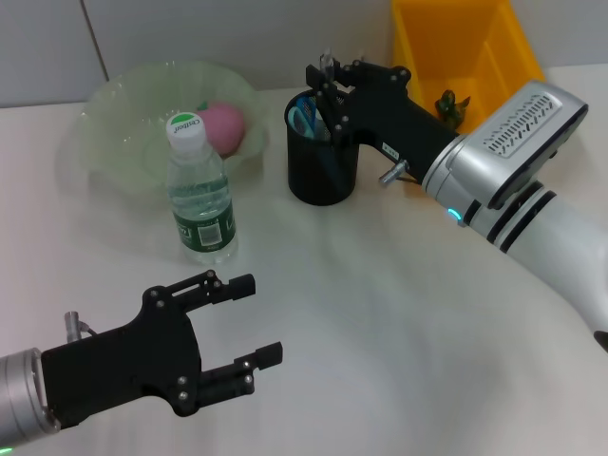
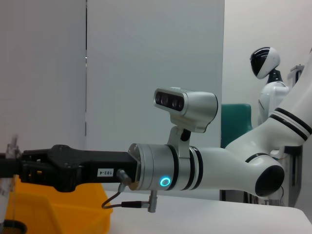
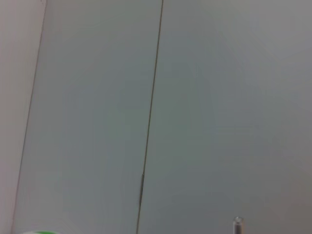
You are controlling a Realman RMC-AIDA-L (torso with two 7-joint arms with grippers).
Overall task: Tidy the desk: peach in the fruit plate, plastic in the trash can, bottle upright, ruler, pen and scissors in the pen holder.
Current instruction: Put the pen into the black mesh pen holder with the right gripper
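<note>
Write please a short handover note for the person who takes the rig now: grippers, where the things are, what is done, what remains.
Left gripper: open, empty, low over the near table.
Right gripper: at the rim of the black pen holder; its fingers are nearly shut.
Peach lies in the fruit plate.
Bottle stands upright in front of the plate.
Yellow trash can is to the right of the holder, something dark inside.
Blue item is in the holder.
Left: confirm the right arm's last item is fully in.

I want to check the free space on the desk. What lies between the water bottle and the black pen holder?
In the head view, only bare white table lies between the water bottle and the pen holder. The fruit plate sits behind the bottle, not between them.
</note>
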